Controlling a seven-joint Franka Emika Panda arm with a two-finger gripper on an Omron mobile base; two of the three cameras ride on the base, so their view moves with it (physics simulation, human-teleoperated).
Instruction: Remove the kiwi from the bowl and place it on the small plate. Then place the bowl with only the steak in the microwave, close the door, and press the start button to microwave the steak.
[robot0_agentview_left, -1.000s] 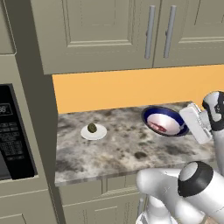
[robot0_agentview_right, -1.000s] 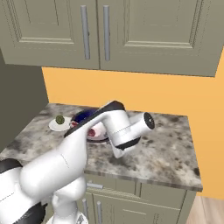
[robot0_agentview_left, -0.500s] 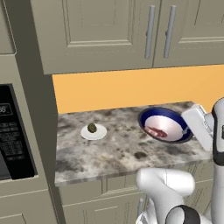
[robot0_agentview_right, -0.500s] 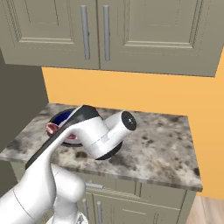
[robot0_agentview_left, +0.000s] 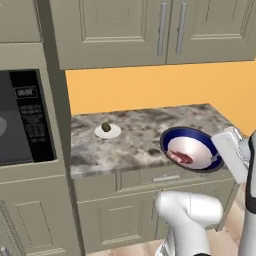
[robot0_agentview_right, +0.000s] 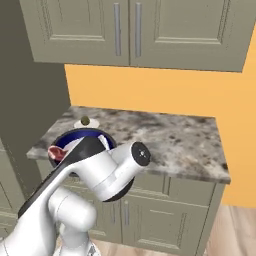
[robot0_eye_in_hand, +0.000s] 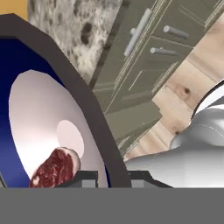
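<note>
From the left base camera, you are looking at the gripper carrying the bowl by its right rim, tilted toward the camera and hanging over the front edge of the bench. The steak is lying low inside the white interior. The kiwi is sitting on the small plate near the bench's left rear corner, well apart from the bowl. The microwave is showing its keypad at the left edge.

From the right base camera, the bowl is hovering at the bench's front left corner, with the steak partly visible. The kiwi is resting on the small plate behind it.

From the hand camera, the jaws are clamping shut on the bowl's dark rim, and the steak is lying close to the fingertips.
</note>
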